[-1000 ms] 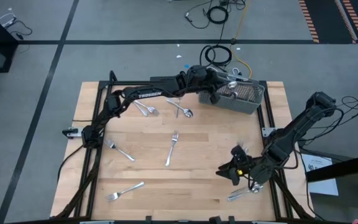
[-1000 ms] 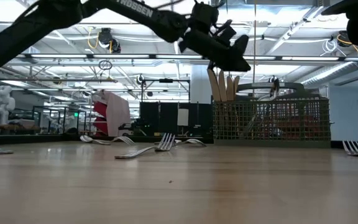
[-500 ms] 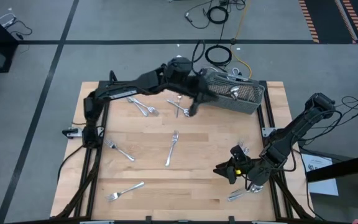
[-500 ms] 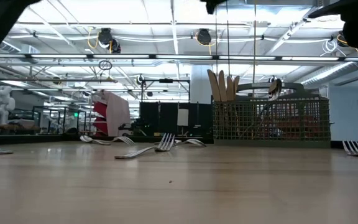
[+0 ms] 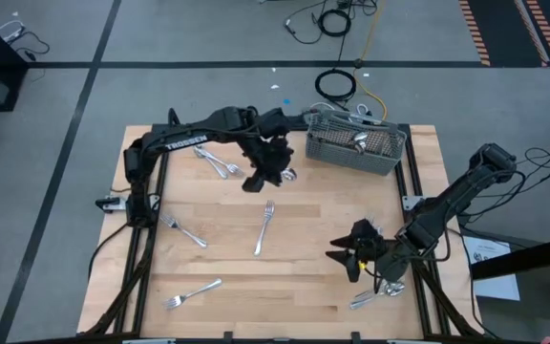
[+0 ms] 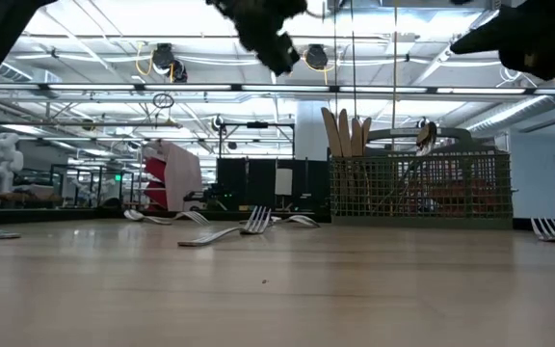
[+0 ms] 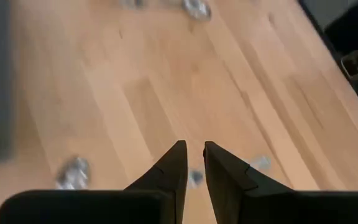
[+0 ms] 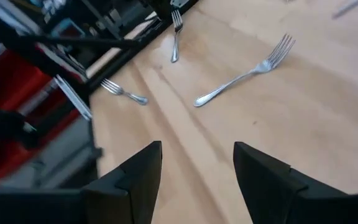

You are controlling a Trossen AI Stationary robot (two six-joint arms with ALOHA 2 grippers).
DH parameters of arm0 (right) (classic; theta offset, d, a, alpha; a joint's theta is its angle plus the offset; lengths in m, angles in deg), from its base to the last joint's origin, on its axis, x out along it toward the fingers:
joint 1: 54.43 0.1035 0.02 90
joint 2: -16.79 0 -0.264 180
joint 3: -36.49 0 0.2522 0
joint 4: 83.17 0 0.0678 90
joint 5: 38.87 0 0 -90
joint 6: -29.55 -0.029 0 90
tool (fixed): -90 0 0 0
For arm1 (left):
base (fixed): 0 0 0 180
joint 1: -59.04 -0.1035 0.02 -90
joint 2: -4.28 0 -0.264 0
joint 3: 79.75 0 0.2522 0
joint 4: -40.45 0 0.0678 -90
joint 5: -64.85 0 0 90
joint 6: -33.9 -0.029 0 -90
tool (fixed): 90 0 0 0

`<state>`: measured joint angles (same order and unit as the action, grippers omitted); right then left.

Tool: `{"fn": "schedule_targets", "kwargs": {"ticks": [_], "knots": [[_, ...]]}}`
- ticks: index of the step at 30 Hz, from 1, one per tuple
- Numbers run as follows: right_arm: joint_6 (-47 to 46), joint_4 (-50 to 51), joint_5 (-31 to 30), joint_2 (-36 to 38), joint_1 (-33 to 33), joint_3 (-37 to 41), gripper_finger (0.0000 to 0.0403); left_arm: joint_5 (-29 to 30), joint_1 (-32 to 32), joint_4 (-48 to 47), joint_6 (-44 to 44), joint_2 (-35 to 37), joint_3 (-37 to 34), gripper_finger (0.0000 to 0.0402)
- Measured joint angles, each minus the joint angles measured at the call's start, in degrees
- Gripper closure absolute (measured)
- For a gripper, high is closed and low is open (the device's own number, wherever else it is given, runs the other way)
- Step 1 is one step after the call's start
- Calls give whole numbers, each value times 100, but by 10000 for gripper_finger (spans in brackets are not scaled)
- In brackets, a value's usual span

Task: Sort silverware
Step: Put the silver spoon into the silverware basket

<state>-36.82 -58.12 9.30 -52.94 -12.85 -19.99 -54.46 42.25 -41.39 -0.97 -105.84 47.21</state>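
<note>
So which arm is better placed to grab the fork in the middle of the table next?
Probably the left. Its gripper hangs high above the table, a little beyond the middle fork, jaws nearly shut and empty. The right gripper is open but farther off, nearer the fork at the table's edge.

Grey floor (image 5: 46,96) with dark tape lines, coiled cables (image 5: 335,84) — beyond, bright ceiling lights (image 6: 114,48).

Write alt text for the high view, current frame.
Seen from above, the left tool hangs over the wooden table near the grey mesh caddy at the far edge. Forks lie scattered across the table. The right tool waits, open, near the table's right side.
</note>
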Motion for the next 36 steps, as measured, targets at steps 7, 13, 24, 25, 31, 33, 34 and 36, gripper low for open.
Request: {"fn": "schedule_targets", "kwargs": {"ticks": [7, 13, 24, 25, 31, 33, 34, 36], "knots": [[1256, 299, 316, 213, -246, 0, 213, 748, -358, -18, -16, -5, -803, 338], [1276, 642, 589, 387, -439, 0, 213, 1611, -661, 1427, -440, 0, -1623, 338], [841, 689, 574, 551, -817, 0, 213, 2417, -751, 3035, -1359, -207, -2367, 278], [803, 702, 569, 551, -860, 0, 213, 2589, -761, 3045, -1391, -320, -2375, 270], [645, 695, 579, 548, -1104, -4, 213, 2599, -817, 3152, -1834, -787, -2375, 264], [585, 689, 582, 548, -1167, -4, 213, 2426, -849, 3234, -1811, -892, -2375, 266], [571, 698, 584, 548, -1184, -4, 213, 2334, -875, 3309, -1781, -937, -2375, 267], [502, 689, 598, 548, -1211, -4, 213, 2210, -947, 3375, -1679, -1017, -2330, 267]]}}
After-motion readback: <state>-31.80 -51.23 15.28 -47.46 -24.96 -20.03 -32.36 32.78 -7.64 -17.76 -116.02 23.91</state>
